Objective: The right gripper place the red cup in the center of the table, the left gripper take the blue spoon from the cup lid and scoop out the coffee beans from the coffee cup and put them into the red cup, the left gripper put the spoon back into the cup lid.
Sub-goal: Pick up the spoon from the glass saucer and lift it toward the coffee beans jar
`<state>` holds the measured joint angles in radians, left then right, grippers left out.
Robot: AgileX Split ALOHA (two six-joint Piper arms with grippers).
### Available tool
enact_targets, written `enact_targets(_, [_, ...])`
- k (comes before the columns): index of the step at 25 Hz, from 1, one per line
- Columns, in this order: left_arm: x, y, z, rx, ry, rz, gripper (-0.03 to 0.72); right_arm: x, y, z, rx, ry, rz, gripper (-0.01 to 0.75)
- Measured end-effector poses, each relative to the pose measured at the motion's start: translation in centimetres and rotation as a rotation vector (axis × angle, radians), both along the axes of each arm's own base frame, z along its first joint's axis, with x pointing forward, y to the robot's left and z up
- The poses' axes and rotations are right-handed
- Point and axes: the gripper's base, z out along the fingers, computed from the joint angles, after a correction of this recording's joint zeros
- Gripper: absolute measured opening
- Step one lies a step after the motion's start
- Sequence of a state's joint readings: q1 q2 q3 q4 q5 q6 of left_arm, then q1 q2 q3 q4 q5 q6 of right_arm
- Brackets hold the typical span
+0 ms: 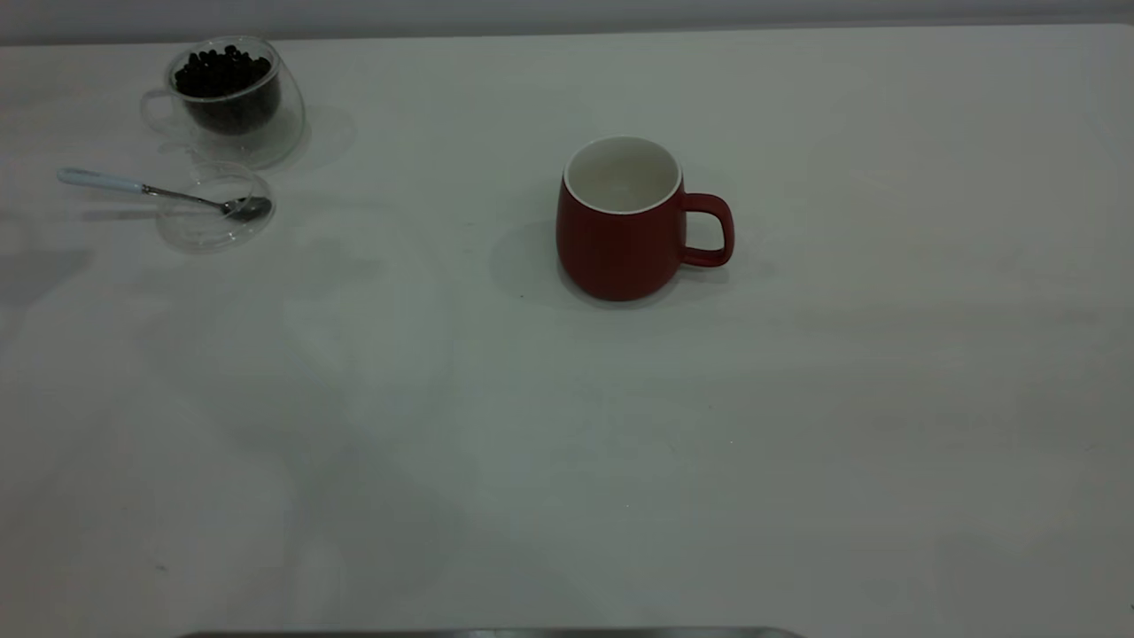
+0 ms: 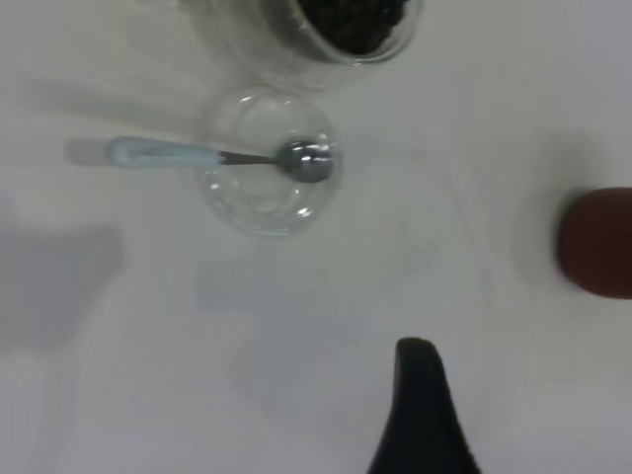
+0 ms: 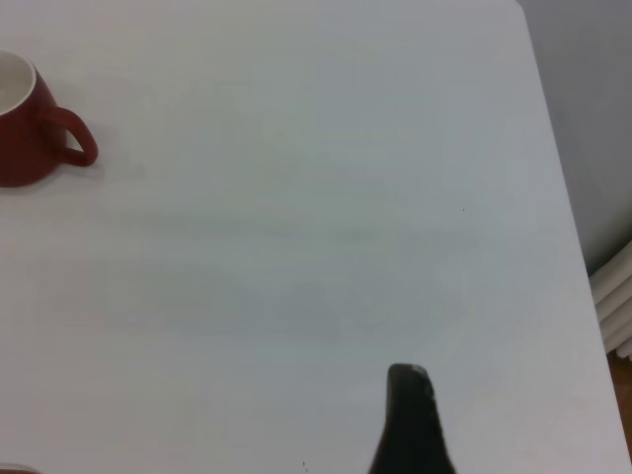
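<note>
The red cup (image 1: pixel 625 221) stands upright and empty near the middle of the table (image 1: pixel 567 443), handle to the right; it also shows in the left wrist view (image 2: pixel 597 242) and the right wrist view (image 3: pixel 30 123). The coffee cup (image 1: pixel 232 99) with coffee beans (image 1: pixel 221 73) stands at the far left. In front of it lies the cup lid (image 1: pixel 214 213), with the blue spoon (image 1: pixel 142 188) resting in it, handle pointing left. My left gripper (image 2: pixel 420 395) hovers over bare table, apart from the lid (image 2: pixel 269 163) and spoon (image 2: pixel 197 155). My right gripper (image 3: pixel 408 405) hovers over the right side, away from the red cup.
Neither arm shows in the exterior view. The table's right edge (image 3: pixel 563 197) runs close to my right gripper, with a drop beyond it. A dark strip (image 1: pixel 487 633) lies along the front edge.
</note>
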<state>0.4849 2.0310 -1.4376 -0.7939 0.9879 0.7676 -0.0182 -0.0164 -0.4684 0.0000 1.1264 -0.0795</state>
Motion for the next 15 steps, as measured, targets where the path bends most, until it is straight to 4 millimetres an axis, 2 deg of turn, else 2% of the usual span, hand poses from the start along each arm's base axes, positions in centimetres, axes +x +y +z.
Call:
enact_targets(9, [4.6, 2.8, -5.7, -0.004, 0.103, -0.095, 0.588, 0.0, 0.0, 0.0, -0.001, 0.000, 0.000, 0.590])
enact_targets(15, [6.3, 4.4, -9.7, 0.030, 0.162, -0.143, 0.588, 0.0, 0.0, 0.0, -0.001, 0.000, 0.000, 0.590])
